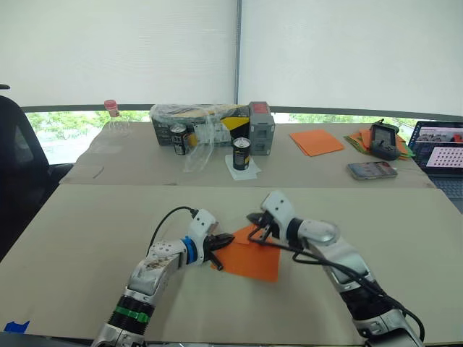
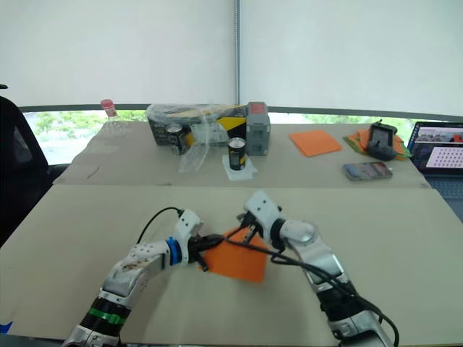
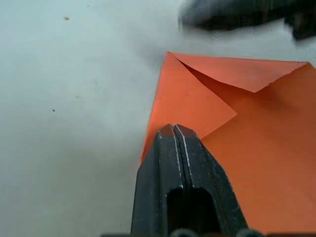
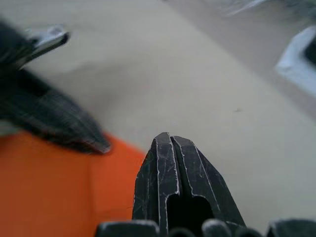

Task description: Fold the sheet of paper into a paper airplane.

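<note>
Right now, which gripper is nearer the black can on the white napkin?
Right. The right gripper sits at the orange sheet of paper's far corner, below the black can; the left gripper is at the sheet's left edge, nearer the front.

The sheet of paper [image 1: 253, 258] is bright orange and thin. It lies flat on the pale surface [image 1: 87, 224], near the middle. Two corners at its far end are folded in. The two flaps meet and make a point at that end. The rest of the sheet is still a plain wide shape with straight sides.
</note>
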